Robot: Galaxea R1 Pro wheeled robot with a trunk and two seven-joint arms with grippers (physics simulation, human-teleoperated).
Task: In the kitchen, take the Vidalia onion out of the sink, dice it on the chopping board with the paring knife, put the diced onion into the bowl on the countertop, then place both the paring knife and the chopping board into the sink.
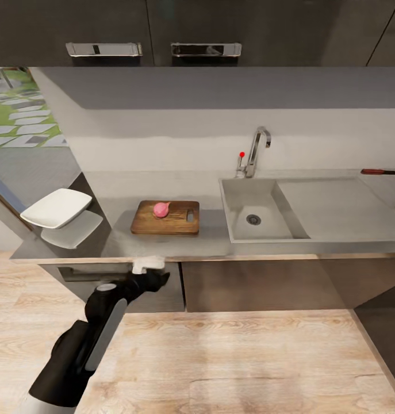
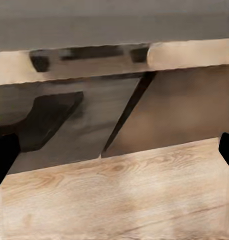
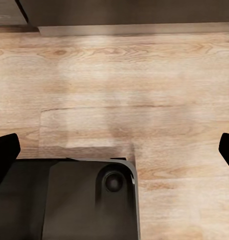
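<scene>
One Vidalia onion (image 1: pixel 161 209), pinkish-red, sits on the single chopping board (image 1: pixel 165 217) at the centre of the head view, near the board's upper middle, with the slot handle to its right. One white bowl (image 1: pixel 56 207) rests at the left end of the grey countertop (image 1: pixel 208 241), its reflection showing just beneath it. One sink (image 1: pixel 256 211) lies right of the board, its basin bare around the round drain, a drainboard stretching right and a chrome tap (image 1: pixel 256 150) with a red knob standing behind it. One paring knife (image 1: pixel 382 171) lies at the far right edge of the frame, behind the drainboard, well apart from the board. The left gripper (image 1: pixel 157 280) hangs at lower left of the head view, below the countertop's front edge and in front of the dark cabinets (image 1: pixel 260 284); in the left wrist view its dark fingertips (image 2: pixel 4 157) stand at the frame's two side edges, spread wide and holding nothing, with cabinet fronts and wooden floor (image 1: pixel 249 362) between them. In the right wrist view the right gripper (image 3: pixel 114 150) likewise shows fingertips at both side edges, wide apart and empty, above the floor and a dark rounded-corner part of the robot's base (image 3: pixel 69 200). Two wall cabinet handles (image 1: pixel 104 49) gleam along the top of the head view.
</scene>
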